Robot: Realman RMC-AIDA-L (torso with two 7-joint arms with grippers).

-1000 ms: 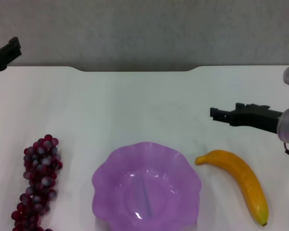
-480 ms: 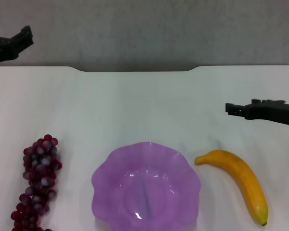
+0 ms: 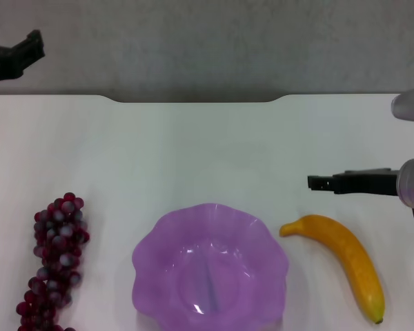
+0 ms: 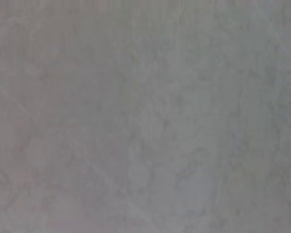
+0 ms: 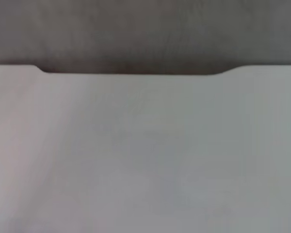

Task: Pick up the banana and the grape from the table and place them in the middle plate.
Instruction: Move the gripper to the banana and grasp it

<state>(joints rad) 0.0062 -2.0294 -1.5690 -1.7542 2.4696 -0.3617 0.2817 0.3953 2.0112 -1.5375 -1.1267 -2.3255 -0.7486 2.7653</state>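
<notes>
Since lowered: right hand (image 3: 312,183) nearer banana (image 3: 341,256).

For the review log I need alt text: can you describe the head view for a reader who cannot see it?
A purple middle plate sits empty at the near edge of a white table, with the grape bunch to its left and the banana to its right. The right tool hovers just beyond the banana; the left tool is raised at the far left.

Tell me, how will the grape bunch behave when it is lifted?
The grapes are many small beads in a long cluster, so the bunch will probably sag rather than stay stiff. The round, glossy berries may slip, and the lower end could swing on the way to the plate.
</notes>
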